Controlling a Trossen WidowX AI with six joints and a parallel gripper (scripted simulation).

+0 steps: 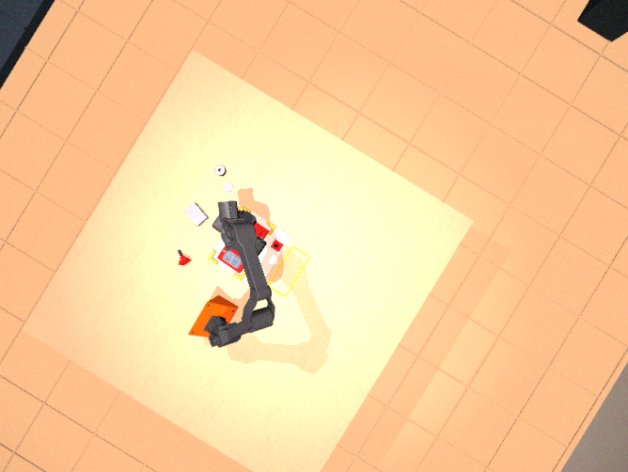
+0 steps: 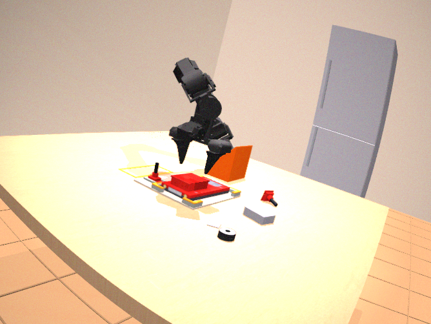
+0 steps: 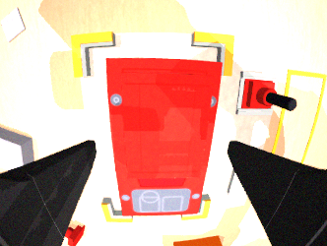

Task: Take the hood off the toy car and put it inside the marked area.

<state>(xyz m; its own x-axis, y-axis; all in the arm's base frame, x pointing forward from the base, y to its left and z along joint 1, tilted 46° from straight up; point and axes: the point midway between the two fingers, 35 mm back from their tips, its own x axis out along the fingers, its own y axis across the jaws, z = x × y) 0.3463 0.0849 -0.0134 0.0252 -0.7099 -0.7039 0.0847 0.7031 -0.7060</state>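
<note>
The toy car [image 1: 233, 259] [image 2: 217, 189] [image 3: 160, 201] is red with a grey panel at one end. It sits on a white board between yellow corner brackets. A raised red block, which looks like the hood [image 1: 260, 230] [image 2: 190, 181] [image 3: 163, 123], is on the car; its edges are hard to tell in the wrist view. My gripper [image 2: 193, 168] [image 3: 163, 147] is open and empty above the car, with one fingertip on each side of it in the wrist view. The marked area is a yellow outline [image 1: 297, 276] [image 2: 137, 167] [image 3: 306, 73] beside the board, with nothing standing in it.
A red piece with a black stick [image 1: 276, 245] [image 2: 155, 175] [image 3: 258, 93] stands between car and outline. An orange wedge [image 1: 212, 314] [image 2: 231, 165] is by the arm's base. A grey block [image 1: 196, 213] [image 2: 259, 213], a second red piece [image 1: 182, 259] [image 2: 268, 195] and a black-and-white ring [image 1: 219, 169] [image 2: 226, 234] lie beyond.
</note>
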